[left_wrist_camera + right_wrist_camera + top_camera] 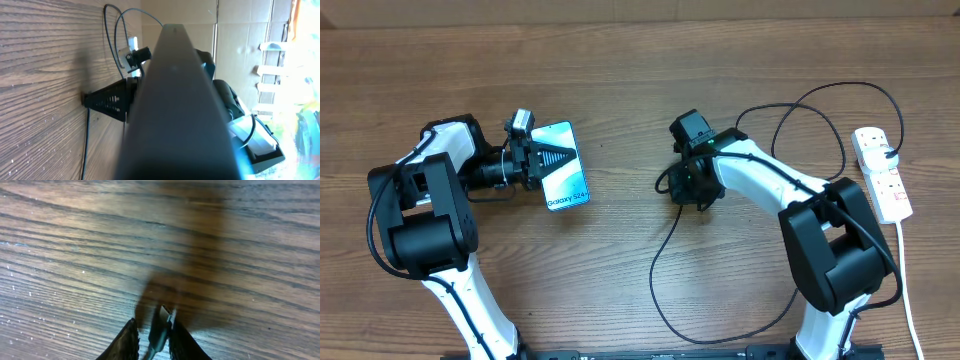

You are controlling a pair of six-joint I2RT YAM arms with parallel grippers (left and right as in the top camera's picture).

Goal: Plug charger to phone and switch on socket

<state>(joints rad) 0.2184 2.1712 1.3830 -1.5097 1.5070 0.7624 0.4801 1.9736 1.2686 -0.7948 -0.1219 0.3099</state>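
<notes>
My left gripper (542, 158) is shut on the phone (566, 182), whose lit light-blue screen reads "Galaxy S24". In the left wrist view the phone's dark body (180, 110) fills the middle and hides the fingers. My right gripper (692, 190) is low over the table to the right of the phone, well apart from it. In the right wrist view the gripper (159, 336) is part open around the charger's small connector tip (162, 322), which points forward just above the wood. The charger's black cable (665, 250) loops across the table toward the socket (882, 175) at the far right.
The socket's white cord (910, 290) runs down the right edge. The black cable arcs behind my right arm (820, 100) and along the front (720, 338). My right arm and the cable also show in the left wrist view (107, 100). Cardboard stands beyond the table.
</notes>
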